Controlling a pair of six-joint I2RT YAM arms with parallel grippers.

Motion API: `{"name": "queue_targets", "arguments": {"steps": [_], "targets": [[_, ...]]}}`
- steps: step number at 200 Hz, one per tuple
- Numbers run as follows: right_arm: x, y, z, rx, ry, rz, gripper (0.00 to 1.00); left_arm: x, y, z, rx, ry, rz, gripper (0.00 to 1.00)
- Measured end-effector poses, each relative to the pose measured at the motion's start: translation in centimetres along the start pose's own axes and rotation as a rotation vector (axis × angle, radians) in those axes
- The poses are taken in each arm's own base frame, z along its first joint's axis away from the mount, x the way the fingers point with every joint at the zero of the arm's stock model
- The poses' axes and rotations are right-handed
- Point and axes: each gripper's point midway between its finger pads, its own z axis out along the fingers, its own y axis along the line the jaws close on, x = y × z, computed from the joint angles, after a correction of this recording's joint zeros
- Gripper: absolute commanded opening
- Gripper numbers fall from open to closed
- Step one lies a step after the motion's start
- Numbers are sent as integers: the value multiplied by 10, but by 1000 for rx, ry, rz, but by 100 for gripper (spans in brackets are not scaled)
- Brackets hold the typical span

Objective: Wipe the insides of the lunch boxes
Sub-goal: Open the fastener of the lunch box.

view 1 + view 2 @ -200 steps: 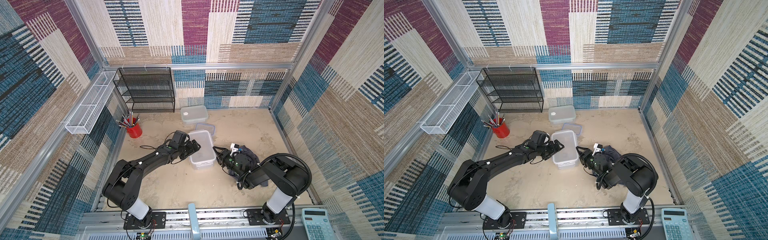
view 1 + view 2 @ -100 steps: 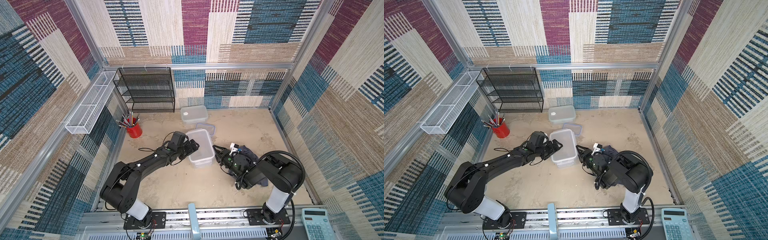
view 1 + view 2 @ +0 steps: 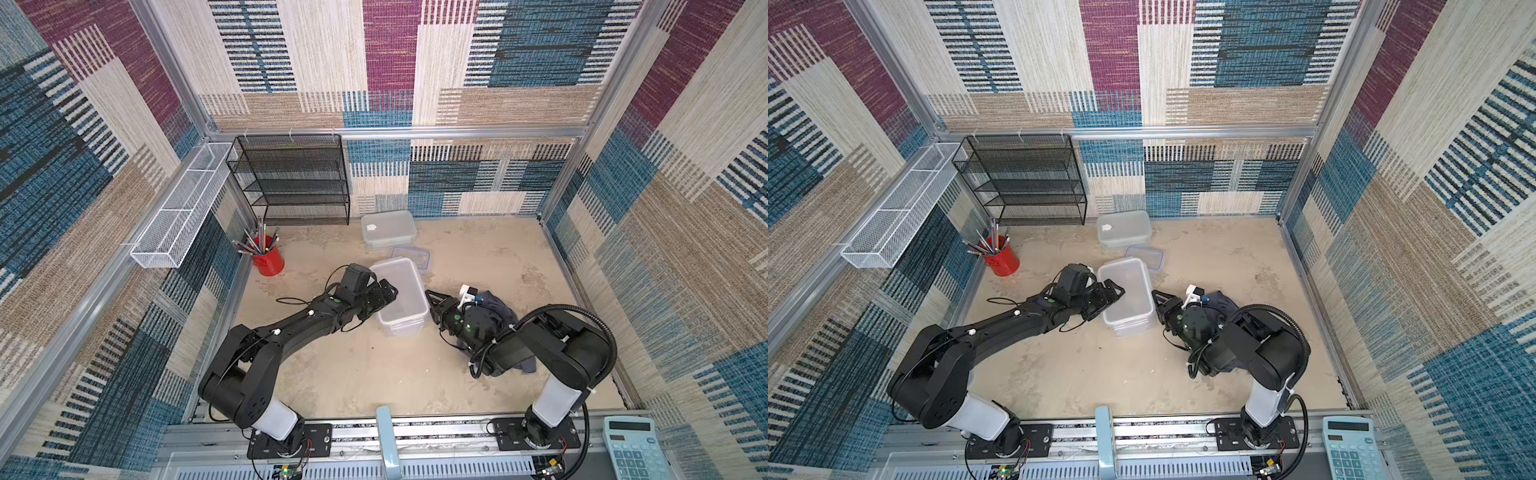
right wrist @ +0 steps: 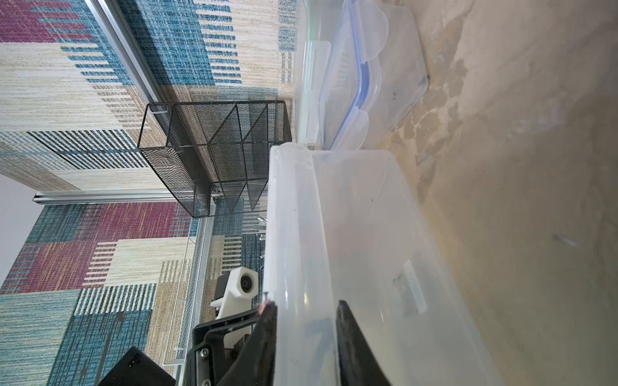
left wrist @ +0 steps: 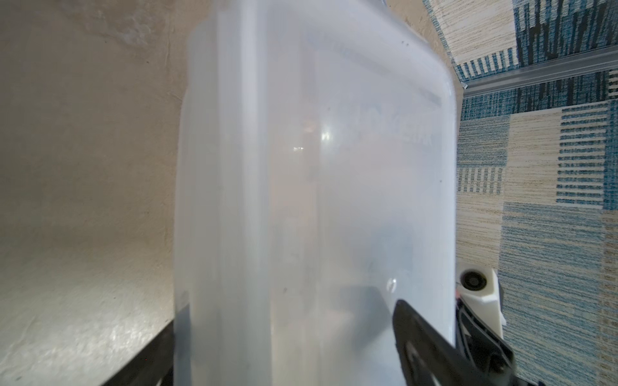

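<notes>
Two grippers on one lidded box; cloth unheld

Nearest the rail, a crumpled grey-blue cloth (image 3: pixel 498 303) lay on the sandy table (image 3: pixel 374 374), beside and partly under the right arm, in neither gripper. Mid-table stood the closed translucent plastic tub (image 3: pixel 405 286), rectangular, round-cornered, lid on. The right gripper (image 4: pixel 306 310) had its jaws narrow on the tub's right long wall, one finger above the lid's edge and one below it. Both apparently touched plastic: judged a pinch to anchor the tub. The left gripper (image 3: pixel 384 297) sat at the opposite long wall, jaws wide apart, one finger over the rim and the other outside. No squeeze was evident; read as a brace against sliding. Just beyond sat a small translucent plastic tub with blue-rimmed lid (image 3: pixel 411 257), lid on. Farther back, near the black wire-mesh rack (image 3: pixel 291 178), stood a lidded translucent tub with whitish lid (image 3: pixel 388 228). Judgement: all three interiors were unreachable, and wiping needed the cloth picked up first.
</notes>
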Motion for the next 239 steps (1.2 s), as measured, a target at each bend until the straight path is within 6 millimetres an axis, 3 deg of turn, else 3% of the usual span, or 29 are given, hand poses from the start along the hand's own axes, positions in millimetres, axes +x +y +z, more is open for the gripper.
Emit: {"name": "queue_targets", "arguments": {"steps": [38, 85, 150, 168, 188, 200, 216, 239], "targets": [[-3, 1, 5, 40, -19, -48, 0, -3, 1, -1, -7, -17, -3, 87], [-7, -14, 8, 144, -48, -109, 0, 3, 6, 0, -26, 7, -11, 87], [-4, -2, 9, 160, -39, -206, 0, 7, 7, 0, -27, 23, 1, 87], [-5, -2, 6, 173, -42, -218, 15, 9, 7, 0, -22, 29, 1, 87], [-4, 0, -1, 176, -39, -229, 44, 11, 6, 0, -13, 36, 4, 87], [-2, -3, -4, 188, -29, -232, 56, 14, 4, 0, -4, 48, 4, 87], [0, -8, -8, 197, -15, -228, 65, 15, 4, 0, -3, 54, 5, 87], [7, -14, -11, 192, 18, -198, 66, 16, 4, 1, 0, 57, 5, 87]]}}
